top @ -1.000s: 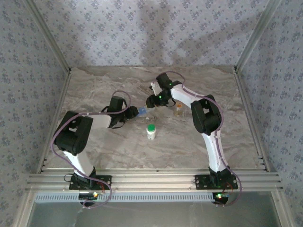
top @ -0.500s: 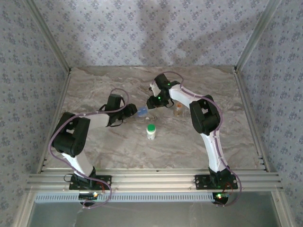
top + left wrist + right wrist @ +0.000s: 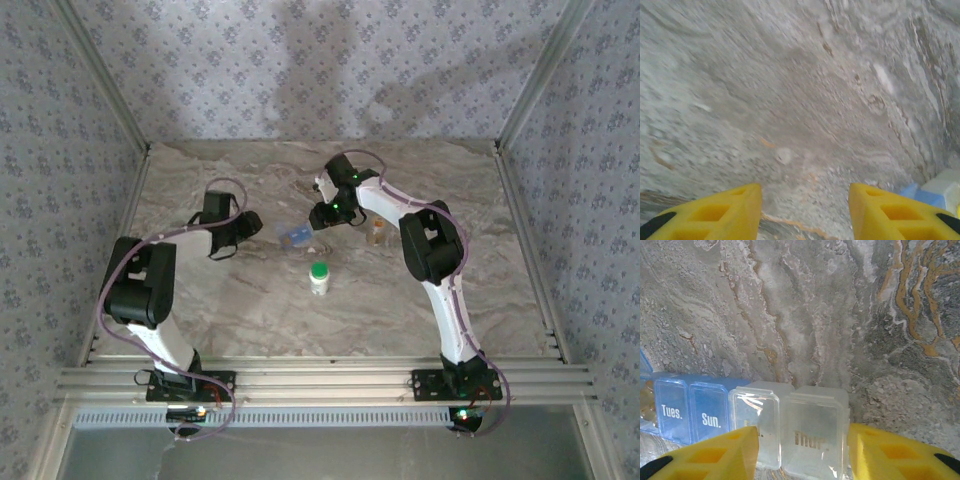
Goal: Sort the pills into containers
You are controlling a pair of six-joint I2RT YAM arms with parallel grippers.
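Observation:
The pill organizer [image 3: 295, 236] lies mid-table, with blue and clear compartments. In the right wrist view its clear "Thur." compartment [image 3: 815, 432] and a clear neighbour sit between my yellow fingers; blue "Sun." [image 3: 710, 415] and "Tues." compartments run off to the left. My right gripper [image 3: 318, 218] [image 3: 804, 440] straddles that clear end, and whether it is clamping I cannot tell. My left gripper [image 3: 238, 228] [image 3: 805, 200] stands open over bare table to the organizer's left, with a corner of the organizer [image 3: 940, 190] at the frame edge. No loose pills are plainly visible.
A white bottle with a green cap [image 3: 319, 277] stands just in front of the organizer. A small amber bottle [image 3: 377, 233] stands right of the right gripper. Metal rails [image 3: 520, 250] edge the marble table.
My left gripper has pulled back leftward from the organizer, leaving a gap. The organizer now lies flatter on the table. The right arm has hardly moved.

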